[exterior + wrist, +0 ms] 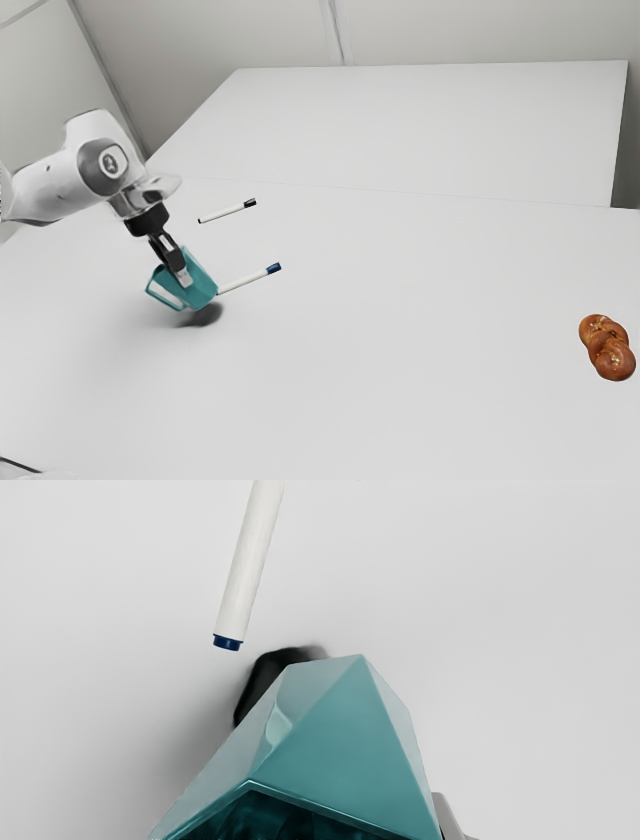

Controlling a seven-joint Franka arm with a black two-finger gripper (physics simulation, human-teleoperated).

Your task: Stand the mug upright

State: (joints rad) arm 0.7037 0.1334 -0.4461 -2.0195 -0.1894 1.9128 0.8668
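Pale walls point(220, 30) back the white table point(400, 350), fingers point(183, 277) apparently clamped on the tilted mug point(203, 291) above.

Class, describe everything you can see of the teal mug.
The mug is glossy teal, perhaps glazed ceramic, with flat facets meeting at sharp edges. Its open mouth is dark inside; what looks like a looped handle juts toward the exterior view's left. It is tilted, not upright, and seems to hang just above the table, a dark shadow below. The gripper is shut on it.
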